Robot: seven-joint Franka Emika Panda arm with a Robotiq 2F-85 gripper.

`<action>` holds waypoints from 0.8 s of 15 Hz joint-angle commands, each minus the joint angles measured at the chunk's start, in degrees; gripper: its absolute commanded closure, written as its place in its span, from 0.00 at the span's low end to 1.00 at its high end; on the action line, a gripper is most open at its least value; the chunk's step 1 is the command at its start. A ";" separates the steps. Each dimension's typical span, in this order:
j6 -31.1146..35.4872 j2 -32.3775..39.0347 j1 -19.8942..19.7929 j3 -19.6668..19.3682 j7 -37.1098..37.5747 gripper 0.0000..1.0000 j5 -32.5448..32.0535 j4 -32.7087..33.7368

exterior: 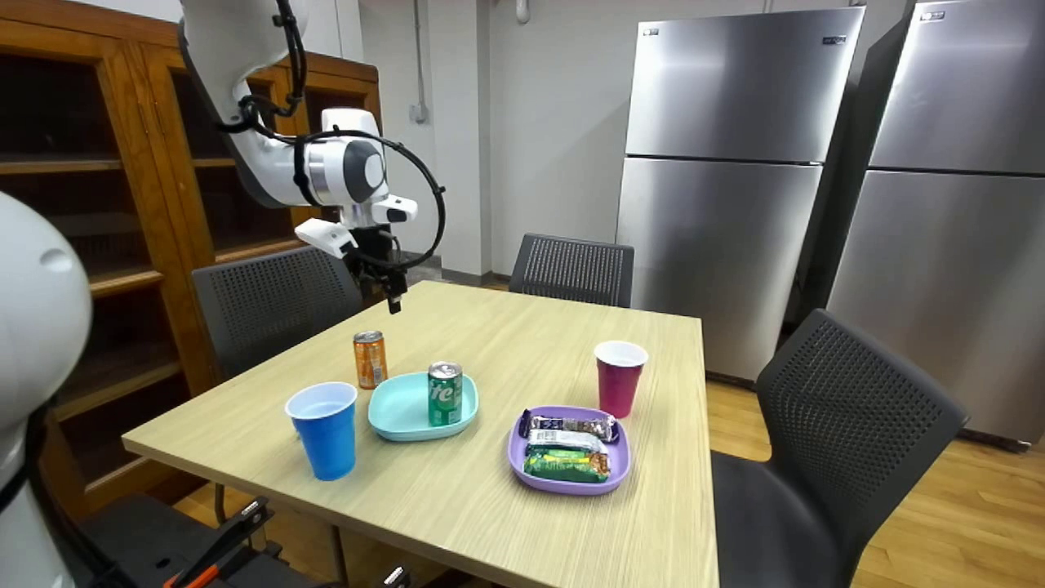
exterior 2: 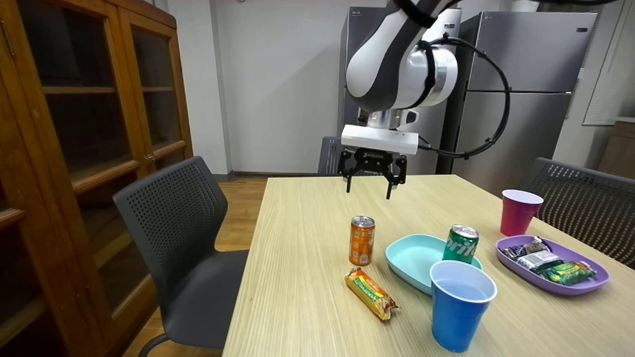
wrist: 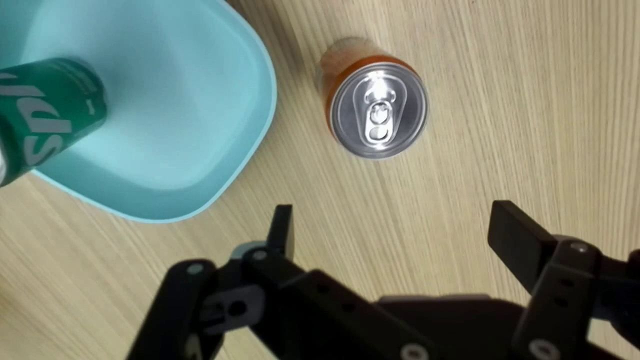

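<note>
Wrist view: claw (wrist: 392, 205) released, fingers spread wide, nothing held. Nearest thing is the orange can (wrist: 378, 110), upright on the table (wrist: 435, 200), roughly in line with the finger gap but ahead of the tips, not between them. My read: lowering from here would likely come down short; better to bring the gap over the lid first, then drop plumb, one finger per side. Teal tray (wrist: 170, 120) just beside the can, not touching, green can (wrist: 55, 110) upright in it. Slot between tray rim and orange can looks tight, so centre well or that finger may catch the rim.

In an exterior view, arm (exterior: 326, 171) slopes down from upper left, bent at the wrist, claw aimed down, above the orange can's level. Blue cup (exterior: 325, 437) stands near, apart from the orange can.

In an exterior view, snack bar (exterior 2: 371, 293) lies near the orange can, on the side away from the claw; overshooting could clip it. Claw hangs roughly vertical, beyond the orange can from this camera, touching nothing. Purple tray (exterior 2: 526, 275) and pink cup (exterior 2: 518, 213) well apart, probably no bother.
</note>
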 commanded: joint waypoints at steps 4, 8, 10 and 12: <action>-3.81 4.91 1.24 -0.48 -5.85 0.00 -1.68 5.46; -5.16 6.67 1.23 -0.32 -8.66 0.00 -1.51 7.05; -5.65 7.30 1.07 0.00 -9.88 0.00 -1.10 7.51; -6.07 7.64 1.07 0.16 -10.75 0.00 -0.98 7.59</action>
